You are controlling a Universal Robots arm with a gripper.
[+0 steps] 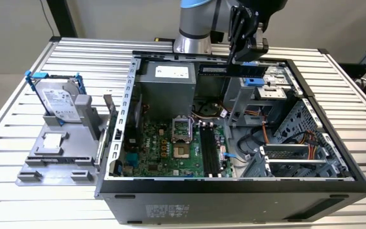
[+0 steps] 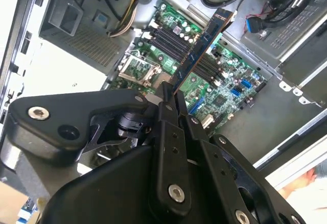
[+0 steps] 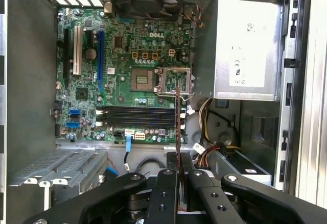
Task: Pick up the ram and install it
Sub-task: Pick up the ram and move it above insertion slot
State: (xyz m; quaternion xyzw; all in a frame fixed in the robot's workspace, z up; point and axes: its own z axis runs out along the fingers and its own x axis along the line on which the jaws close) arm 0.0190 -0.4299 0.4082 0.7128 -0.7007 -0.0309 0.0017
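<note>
The tool (image 2: 171, 95) was clamped on the ram (image 2: 202, 48), its fingers pinching the stick near its middle. In the exterior view the ram (image 1: 228, 70) hung high over the open case (image 1: 234, 186), near its far wall and well apart from the black slots (image 1: 209, 150) on the board below. In the first wrist view its edge crossed the slots (image 3: 138, 117). A good install would likely need it lined up along one slot, notch matched and latches open, then pressed down evenly.
</note>
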